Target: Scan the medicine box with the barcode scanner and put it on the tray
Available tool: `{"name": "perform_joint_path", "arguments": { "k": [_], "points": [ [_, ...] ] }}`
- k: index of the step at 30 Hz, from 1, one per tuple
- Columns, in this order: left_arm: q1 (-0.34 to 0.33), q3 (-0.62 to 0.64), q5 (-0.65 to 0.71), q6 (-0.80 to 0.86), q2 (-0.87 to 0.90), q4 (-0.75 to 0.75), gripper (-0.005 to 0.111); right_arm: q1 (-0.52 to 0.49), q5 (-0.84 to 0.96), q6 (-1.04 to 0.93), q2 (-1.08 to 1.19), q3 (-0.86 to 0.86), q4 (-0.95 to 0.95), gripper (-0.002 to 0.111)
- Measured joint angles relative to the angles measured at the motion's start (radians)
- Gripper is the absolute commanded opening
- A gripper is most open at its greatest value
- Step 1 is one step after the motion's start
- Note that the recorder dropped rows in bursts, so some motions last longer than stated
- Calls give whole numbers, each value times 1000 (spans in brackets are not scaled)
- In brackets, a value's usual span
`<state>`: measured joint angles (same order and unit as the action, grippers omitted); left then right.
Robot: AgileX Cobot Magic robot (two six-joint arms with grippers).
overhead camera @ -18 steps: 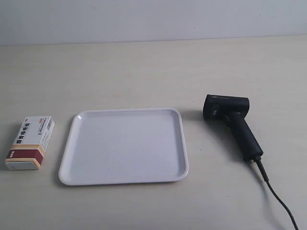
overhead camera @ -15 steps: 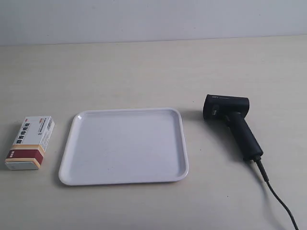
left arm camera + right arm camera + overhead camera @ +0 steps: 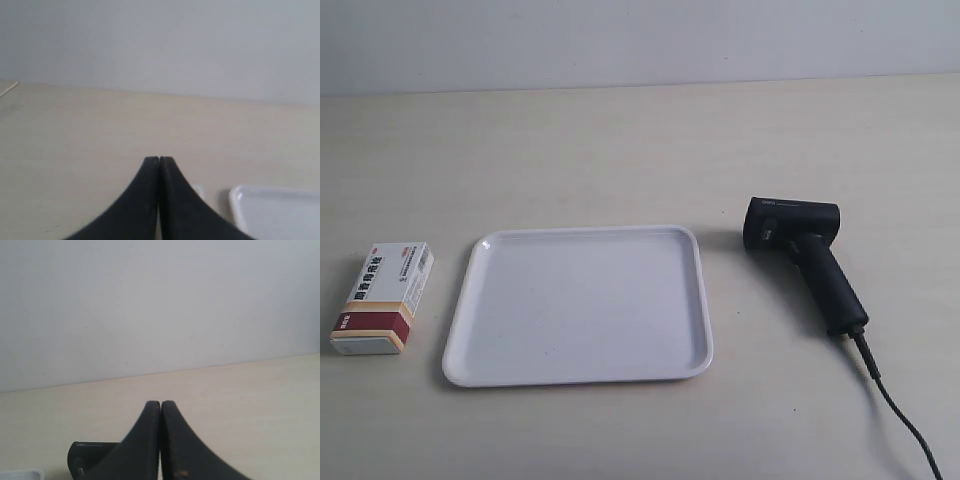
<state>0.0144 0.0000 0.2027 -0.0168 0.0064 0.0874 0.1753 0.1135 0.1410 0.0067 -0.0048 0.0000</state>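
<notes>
The medicine box (image 3: pixel 382 298) lies flat at the left edge of the exterior view, just beside the tray (image 3: pixel 579 372) — a light, stiff carton, best pinched across its narrow sides without crushing. The barcode scanner (image 3: pixel 804 258) rests right of centre, likely heavier, smooth plastic; its long handle offers the hold, cable trailing. Left gripper (image 3: pixel 158 160) and right gripper (image 3: pixel 160 403) — both closed, empty above the tabletop (image 3: pixel 620 140).

Pale tabletop (image 3: pixel 620 150), plain grey wall (image 3: pixel 640 40)
</notes>
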Motion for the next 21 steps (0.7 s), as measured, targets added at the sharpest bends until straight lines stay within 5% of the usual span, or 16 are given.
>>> {"name": "perform_joint_path", "arguments": {
  "k": [5, 11, 18, 21],
  "points": [
    [0, 0, -203, -118, 0, 176, 2, 0, 0, 0, 0, 0, 18, 0],
    [0, -96, -338, -125, 43, 184, 0, 0, -76, 23, 0, 0, 162, 0],
    [0, -326, -103, -30, 513, 142, 1, 0, -105, 26, 0, 0, 191, 0],
    [4, -365, -39, 10, 767, 140, 15, 0, -99, 26, 0, 0, 191, 0]
  ]
}}
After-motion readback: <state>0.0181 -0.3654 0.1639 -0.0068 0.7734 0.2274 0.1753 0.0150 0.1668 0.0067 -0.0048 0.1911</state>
